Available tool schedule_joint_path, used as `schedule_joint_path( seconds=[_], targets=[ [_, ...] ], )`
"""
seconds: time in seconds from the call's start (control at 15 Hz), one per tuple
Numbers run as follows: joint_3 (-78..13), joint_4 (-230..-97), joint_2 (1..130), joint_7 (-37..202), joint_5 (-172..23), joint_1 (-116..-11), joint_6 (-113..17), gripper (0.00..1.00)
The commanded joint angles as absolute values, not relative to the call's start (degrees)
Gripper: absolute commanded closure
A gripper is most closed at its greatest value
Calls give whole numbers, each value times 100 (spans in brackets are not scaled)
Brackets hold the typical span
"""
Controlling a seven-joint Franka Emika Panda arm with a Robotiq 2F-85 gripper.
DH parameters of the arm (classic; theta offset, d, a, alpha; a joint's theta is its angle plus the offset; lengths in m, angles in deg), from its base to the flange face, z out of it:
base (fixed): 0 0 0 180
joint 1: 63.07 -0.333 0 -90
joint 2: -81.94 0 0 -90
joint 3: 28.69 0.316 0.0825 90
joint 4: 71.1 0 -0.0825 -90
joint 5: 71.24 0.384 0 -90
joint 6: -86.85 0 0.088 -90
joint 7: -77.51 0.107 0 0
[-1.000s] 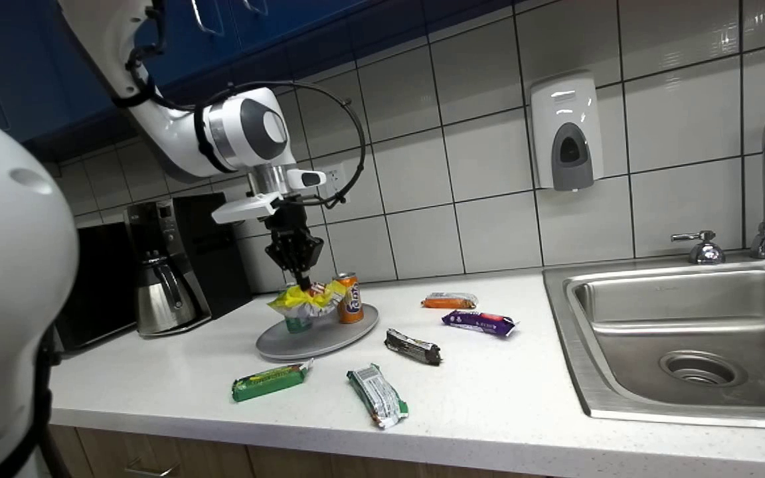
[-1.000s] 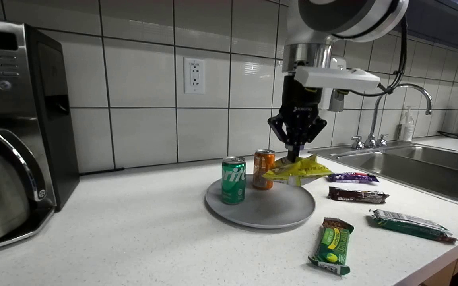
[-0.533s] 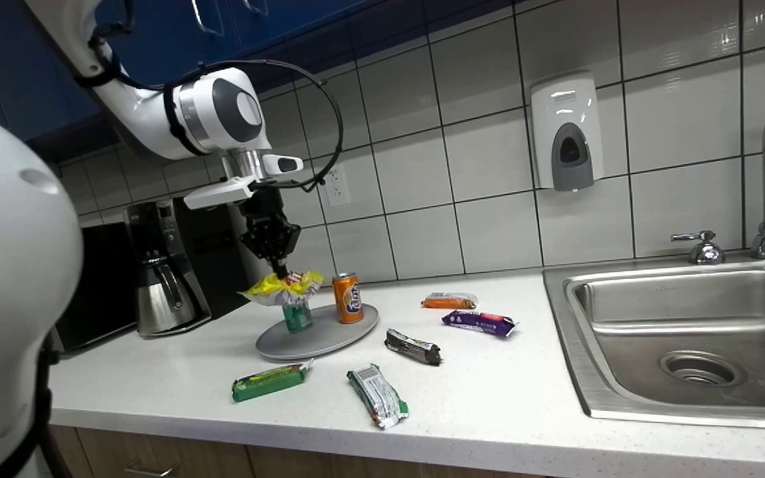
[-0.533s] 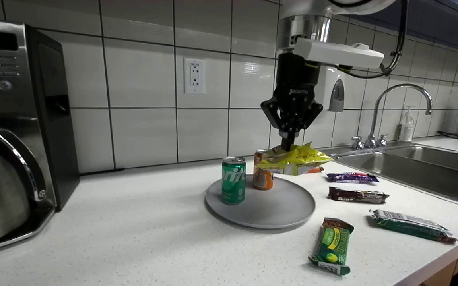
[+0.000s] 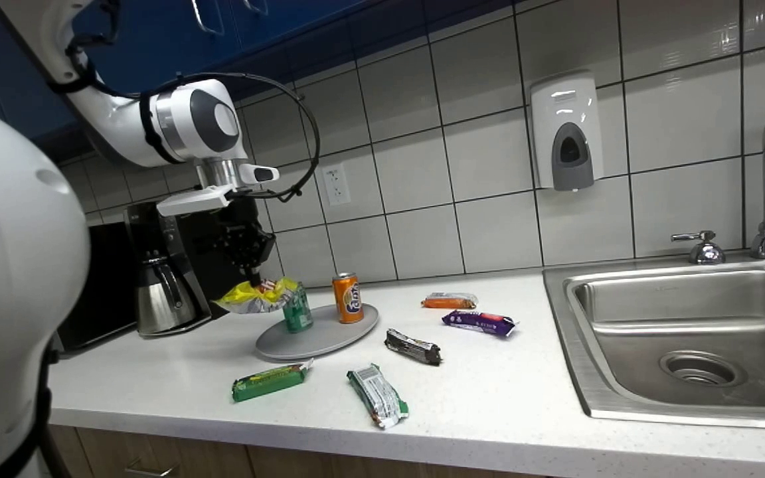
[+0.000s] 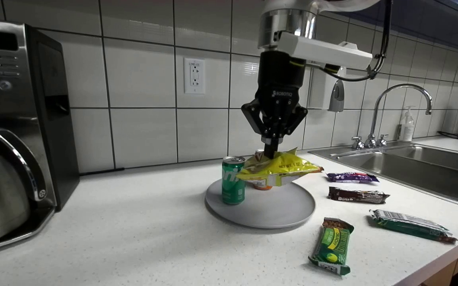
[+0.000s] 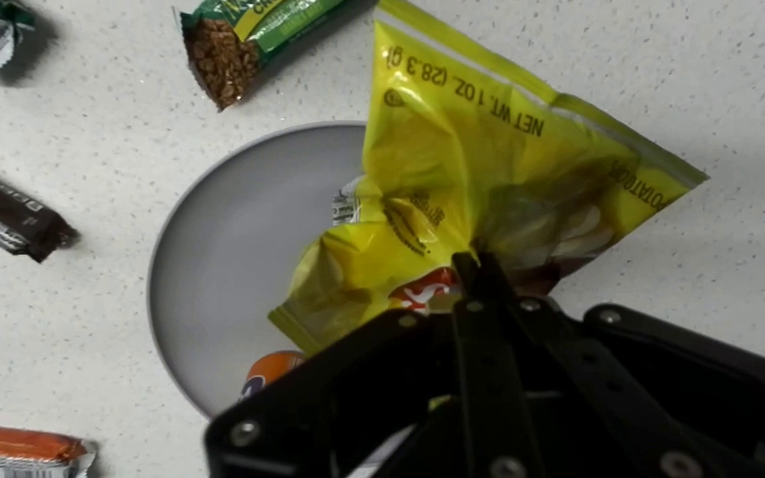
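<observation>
The hand gripped a yellow chip bag by its crumpled middle and held it in the air above the worktop. In an exterior view the orange can stood in plain sight on the grey plate, apart from the bag; in an exterior view the bag hid most of that can but only a little of the green can. Whether bag and green can touched could not be told. Looking down, the wrist view had the bag covering much of the plate and nearly all of the green can, yet it gave the bag's upside-down lettering most clearly. The coffee maker appeared in both exterior views, with its whole jug in an exterior view; a soap bottle by the sink showed in an exterior view alone.
</observation>
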State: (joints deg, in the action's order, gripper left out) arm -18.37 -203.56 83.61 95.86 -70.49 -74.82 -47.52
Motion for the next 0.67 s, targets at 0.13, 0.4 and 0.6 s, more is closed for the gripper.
schedule_joint_path(
  seconds=[0.13, 0.4, 0.6],
  targets=[
    [-1643, -20003, 7851, 9528, -6975, -7625, -4954, 100],
    [-1558, -19771, 7482, 9551, -6987, -7784, -5165, 100],
    [-1487, -19576, 7254, 9550, -7006, -7928, -5185, 100]
  ],
)
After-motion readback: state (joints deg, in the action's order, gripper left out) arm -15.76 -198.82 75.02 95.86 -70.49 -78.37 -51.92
